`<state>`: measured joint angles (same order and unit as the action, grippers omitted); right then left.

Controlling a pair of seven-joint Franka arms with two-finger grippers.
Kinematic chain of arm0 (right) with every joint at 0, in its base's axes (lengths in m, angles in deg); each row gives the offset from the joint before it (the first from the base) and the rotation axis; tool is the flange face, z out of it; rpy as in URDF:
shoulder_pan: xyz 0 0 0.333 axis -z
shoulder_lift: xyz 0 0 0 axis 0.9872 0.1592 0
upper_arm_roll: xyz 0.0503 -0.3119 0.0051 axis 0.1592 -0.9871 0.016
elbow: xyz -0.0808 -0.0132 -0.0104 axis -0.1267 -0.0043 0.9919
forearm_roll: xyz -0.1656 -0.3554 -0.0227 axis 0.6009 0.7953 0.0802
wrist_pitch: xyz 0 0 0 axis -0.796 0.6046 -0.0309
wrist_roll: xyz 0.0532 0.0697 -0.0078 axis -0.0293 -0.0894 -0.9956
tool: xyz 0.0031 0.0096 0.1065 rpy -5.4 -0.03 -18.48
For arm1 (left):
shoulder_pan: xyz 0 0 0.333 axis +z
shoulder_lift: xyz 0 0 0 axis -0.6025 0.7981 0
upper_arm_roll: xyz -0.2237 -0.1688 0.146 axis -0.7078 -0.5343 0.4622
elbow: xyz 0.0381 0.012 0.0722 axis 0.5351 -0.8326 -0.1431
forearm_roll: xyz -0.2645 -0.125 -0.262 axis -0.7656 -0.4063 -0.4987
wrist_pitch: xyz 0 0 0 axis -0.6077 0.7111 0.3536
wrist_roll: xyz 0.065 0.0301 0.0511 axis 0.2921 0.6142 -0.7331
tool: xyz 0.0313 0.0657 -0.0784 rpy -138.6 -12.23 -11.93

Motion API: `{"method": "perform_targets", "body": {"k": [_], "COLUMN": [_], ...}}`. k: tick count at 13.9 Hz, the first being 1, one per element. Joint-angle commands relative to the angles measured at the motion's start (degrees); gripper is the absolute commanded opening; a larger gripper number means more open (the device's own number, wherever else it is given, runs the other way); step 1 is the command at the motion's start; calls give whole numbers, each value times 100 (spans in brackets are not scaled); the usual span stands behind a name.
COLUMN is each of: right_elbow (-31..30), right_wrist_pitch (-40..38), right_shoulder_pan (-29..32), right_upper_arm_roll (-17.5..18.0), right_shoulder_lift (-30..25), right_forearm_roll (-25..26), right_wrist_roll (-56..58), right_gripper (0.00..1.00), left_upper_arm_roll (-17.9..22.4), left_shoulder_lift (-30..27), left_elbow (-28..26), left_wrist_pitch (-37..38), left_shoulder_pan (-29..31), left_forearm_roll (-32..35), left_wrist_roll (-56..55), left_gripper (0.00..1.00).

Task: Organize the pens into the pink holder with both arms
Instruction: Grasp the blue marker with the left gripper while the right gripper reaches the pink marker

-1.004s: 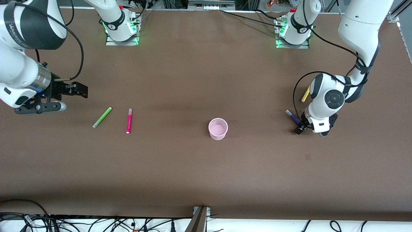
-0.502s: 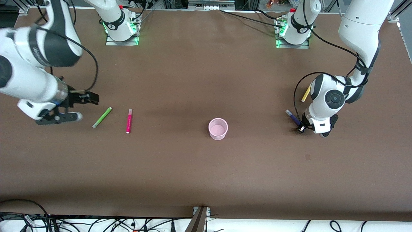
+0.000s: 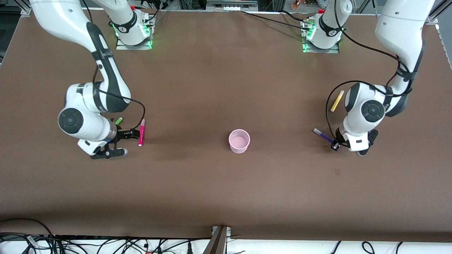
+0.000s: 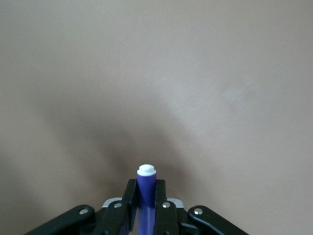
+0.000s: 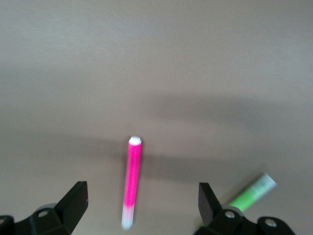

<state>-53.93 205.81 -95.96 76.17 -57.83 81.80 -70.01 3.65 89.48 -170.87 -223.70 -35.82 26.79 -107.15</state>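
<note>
The pink holder (image 3: pixel 239 141) stands upright mid-table. My left gripper (image 3: pixel 335 145) is shut on the dark purple pen (image 3: pixel 322 134) and holds it low over the table at the left arm's end; the left wrist view shows the pen (image 4: pixel 146 179) between the gripper's (image 4: pixel 146 192) fingers. The yellow pen (image 3: pixel 337 101) lies farther from the camera. My right gripper (image 3: pixel 125 143) is open over the magenta pen (image 3: pixel 141 132), which lies between the jaws in the right wrist view (image 5: pixel 132 178). The lime green pen (image 3: pixel 118 121) is mostly hidden by the right arm and shows in the right wrist view (image 5: pixel 252 193).
The brown table (image 3: pixel 226 190) carries only the pens and the holder. The two arm bases (image 3: pixel 133 30) (image 3: pixel 322 33) stand along its edge farthest from the camera. Cables (image 3: pixel 106 245) lie below the edge nearest the camera.
My right arm has swung in from the table's end and lowered its open gripper over the magenta pen. My left gripper has moved slightly nearer the camera with the purple pen.
</note>
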Motion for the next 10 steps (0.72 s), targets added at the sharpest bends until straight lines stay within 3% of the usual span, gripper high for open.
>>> {"method": "perform_targets", "body": {"k": [1, 3, 8, 10], "right_elbow": [-71, -228, -1063, -1108], "right_wrist_pitch": [472, 526, 1474, 1528], "right_shoulder_pan": [0, -17, -17, -17], "right_upper_arm_roll": [-7, 11, 89, 98], "right_shoulder_lift": [258, 250, 127, 127], "right_forearm_roll": [-217, -226, -331, -340], "right_wrist_roll": [-3, -3, -29, -38], "right_gripper": [100, 99, 94, 91], "left_upper_arm_roll": [-314, -560, -1254, -1273], "left_shoulder_lift": [-266, -275, -249, -188], "left_elbow": [912, 1449, 2188, 2504], "left_wrist_pitch": [1284, 1796, 1921, 1921], "left_shoulder_pan": [0, 0, -96, -508], "left_forearm_roll": [97, -51, -246, -167], "left_wrist_roll": [-97, -105, -1017, -1570], "left_gripper": [0, 0, 0, 0]}}
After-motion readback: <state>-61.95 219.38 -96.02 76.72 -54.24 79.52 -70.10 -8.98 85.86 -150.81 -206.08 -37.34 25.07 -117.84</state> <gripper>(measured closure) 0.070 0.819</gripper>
